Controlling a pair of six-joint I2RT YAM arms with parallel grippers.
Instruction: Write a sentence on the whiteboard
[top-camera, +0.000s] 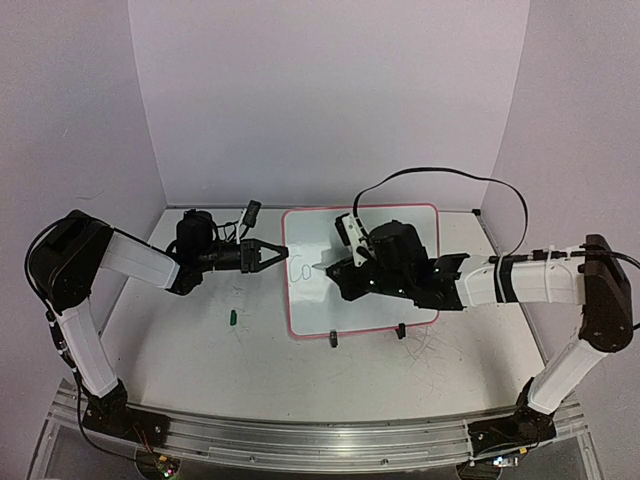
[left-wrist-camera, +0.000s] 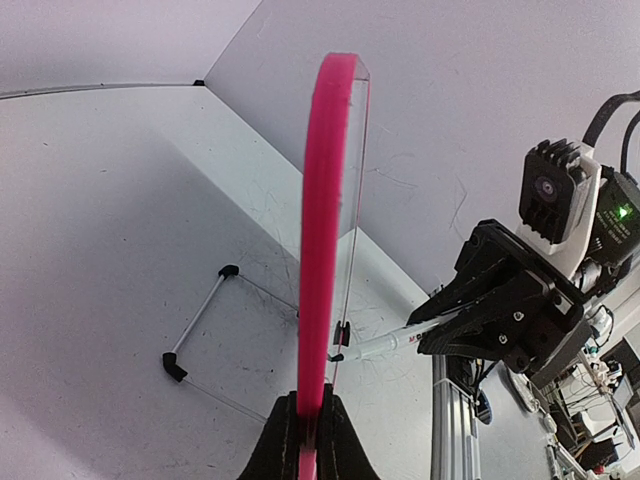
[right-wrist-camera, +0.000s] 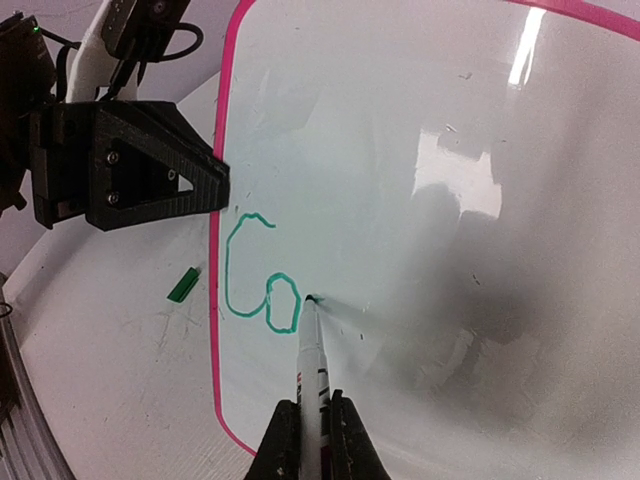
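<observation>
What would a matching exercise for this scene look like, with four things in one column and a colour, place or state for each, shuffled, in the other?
Things:
1. whiteboard frame
2. marker
3. small green object
4. left gripper

Colour, place or state:
A. lying loose on the table, left of the whiteboard
B. pink
C. shut on the whiteboard's left edge
D. held in the right gripper, tip on the writing surface

Pairs: 1-B, 2-D, 3-A, 4-C.
</observation>
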